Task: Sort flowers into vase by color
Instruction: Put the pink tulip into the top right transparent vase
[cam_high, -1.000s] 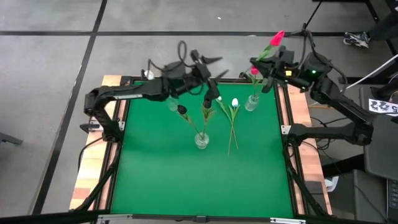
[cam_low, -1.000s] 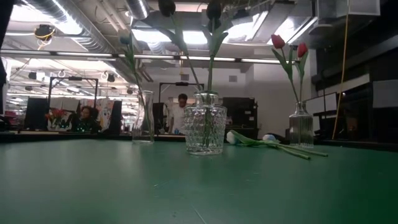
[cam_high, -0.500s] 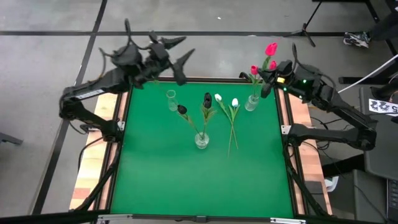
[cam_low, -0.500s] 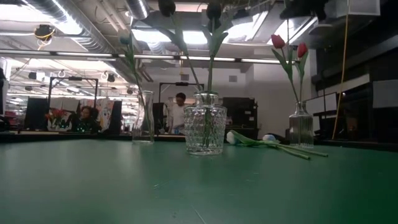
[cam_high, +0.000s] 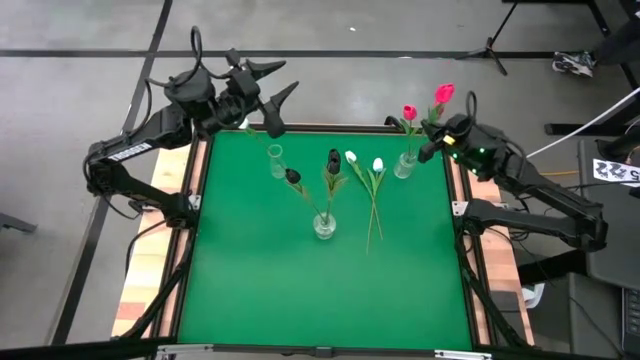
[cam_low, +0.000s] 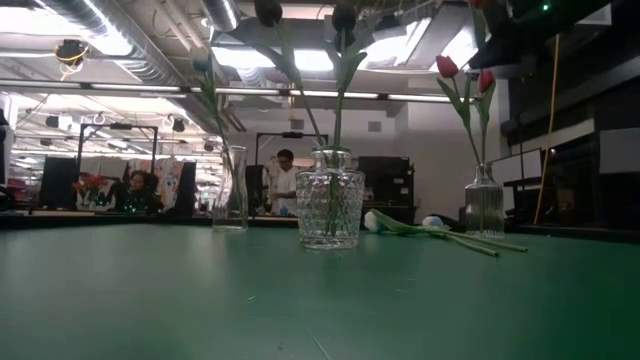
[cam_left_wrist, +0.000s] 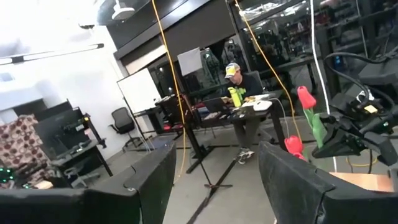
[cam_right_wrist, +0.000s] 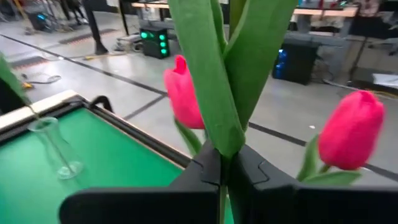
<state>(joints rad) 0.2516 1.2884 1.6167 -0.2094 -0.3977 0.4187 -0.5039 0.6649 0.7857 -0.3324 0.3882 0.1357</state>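
One pink tulip stands clenched by its stem in the right tool, above the corner vase.

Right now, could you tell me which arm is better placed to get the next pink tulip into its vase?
The right. Its gripper is shut on a pink tulip directly beside the far-right vase, which already holds pink-red ones. The left gripper is open, holds nothing, and sits past the table's far-left corner.

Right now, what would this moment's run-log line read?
right pincer: shut on pink tulip over right vase | left pincer: open, off the far-left edge | white tulips: two lying on mat
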